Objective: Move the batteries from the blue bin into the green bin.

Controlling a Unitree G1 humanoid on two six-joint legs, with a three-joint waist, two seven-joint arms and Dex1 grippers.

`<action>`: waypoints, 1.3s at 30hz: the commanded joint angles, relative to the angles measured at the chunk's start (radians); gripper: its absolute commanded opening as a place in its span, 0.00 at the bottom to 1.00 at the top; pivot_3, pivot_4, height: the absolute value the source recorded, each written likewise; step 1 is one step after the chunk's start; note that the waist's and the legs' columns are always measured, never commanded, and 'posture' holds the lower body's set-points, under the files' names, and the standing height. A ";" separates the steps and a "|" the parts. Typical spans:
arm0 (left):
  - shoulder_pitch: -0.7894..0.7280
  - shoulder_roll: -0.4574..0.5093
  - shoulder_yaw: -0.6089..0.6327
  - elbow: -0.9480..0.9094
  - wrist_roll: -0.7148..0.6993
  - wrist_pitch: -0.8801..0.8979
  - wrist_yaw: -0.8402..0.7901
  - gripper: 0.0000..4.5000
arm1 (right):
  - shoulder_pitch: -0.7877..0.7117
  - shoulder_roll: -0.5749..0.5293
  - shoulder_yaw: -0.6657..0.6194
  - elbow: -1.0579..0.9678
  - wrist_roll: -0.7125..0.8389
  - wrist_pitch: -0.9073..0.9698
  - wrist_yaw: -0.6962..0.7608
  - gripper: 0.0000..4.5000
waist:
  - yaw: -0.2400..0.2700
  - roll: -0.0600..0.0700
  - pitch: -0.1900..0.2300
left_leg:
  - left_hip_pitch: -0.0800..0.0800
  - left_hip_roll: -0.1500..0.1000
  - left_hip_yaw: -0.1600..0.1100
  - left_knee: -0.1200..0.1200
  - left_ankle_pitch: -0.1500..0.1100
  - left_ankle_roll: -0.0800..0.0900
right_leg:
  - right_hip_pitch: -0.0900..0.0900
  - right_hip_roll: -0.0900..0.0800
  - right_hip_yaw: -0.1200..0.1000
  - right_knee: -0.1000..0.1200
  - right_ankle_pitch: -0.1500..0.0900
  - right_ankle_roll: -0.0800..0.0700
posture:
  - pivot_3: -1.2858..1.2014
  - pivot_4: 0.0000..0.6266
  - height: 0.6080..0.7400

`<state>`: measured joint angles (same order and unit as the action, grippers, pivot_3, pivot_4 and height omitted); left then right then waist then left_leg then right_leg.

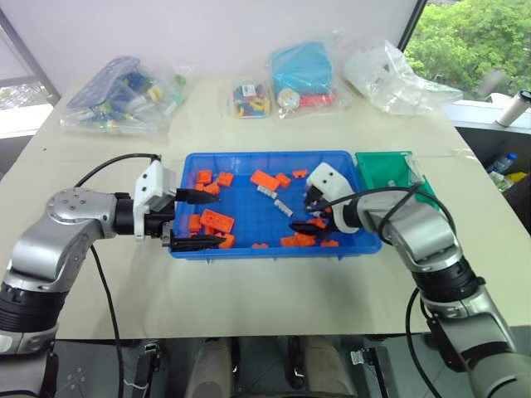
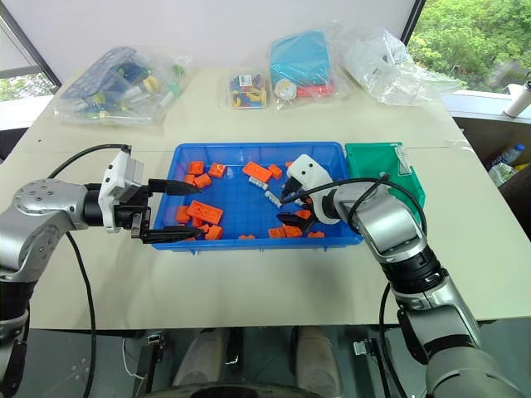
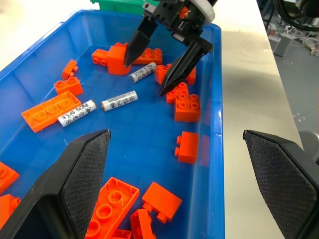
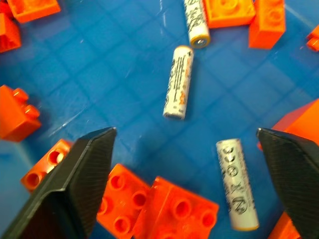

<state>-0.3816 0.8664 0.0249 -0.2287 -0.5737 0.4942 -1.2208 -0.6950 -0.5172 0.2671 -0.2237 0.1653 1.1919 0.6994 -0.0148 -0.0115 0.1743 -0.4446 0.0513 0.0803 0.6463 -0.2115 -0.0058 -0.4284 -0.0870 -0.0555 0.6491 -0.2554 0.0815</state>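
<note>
The blue bin [image 1: 265, 155] lies mid-table with the green bin [image 1: 377, 174] touching its right end. Three silver-grey batteries [image 3: 118, 100] lie flat on the blue floor among orange bricks [image 1: 217, 220]. In the head view two of these batteries [image 1: 282, 205] lie at the bin's middle. My right gripper [image 3: 144, 77] hangs open inside the bin's right half, fingertips straddling one battery [image 3: 142, 72] and holding nothing. From its own wrist view, another battery [image 4: 178, 82] lies ahead and one [image 4: 238, 184] lies by a finger. My left gripper [image 1: 203, 220] is open and empty over the bin's left rim.
Along the table's far side lie a clear bag of mixed items [image 1: 124, 95], a small bag of coloured pieces [image 1: 249, 99], a teal pouch in wrap [image 1: 303, 70] and crumpled clear plastic [image 1: 390, 75]. Bare tabletop [image 1: 274, 290] lies in front of the bins.
</note>
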 commanded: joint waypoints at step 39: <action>-0.007 -0.029 -0.008 0.032 0.029 -0.051 -0.021 1.00 | -0.042 -0.235 -0.364 -0.003 0.099 0.072 -0.049 0.02 | 0.005 0.000 0.000 | 0.000 0.000 0.000 0.000 0.000 0.001 | 0.000 -0.001 0.000 -0.002 0.000 0.000 | 0.52 0.24 0.97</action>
<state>-0.3697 0.8380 0.0138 -0.1947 -0.5502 0.4635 -1.2331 -0.7493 -0.7181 -0.0357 -0.1952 0.2510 1.2527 0.6442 -0.0094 -0.0117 0.1743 -0.4450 0.0511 0.0804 0.6458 -0.2119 -0.0053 -0.4281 -0.0876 -0.0557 0.6475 -0.2555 0.0812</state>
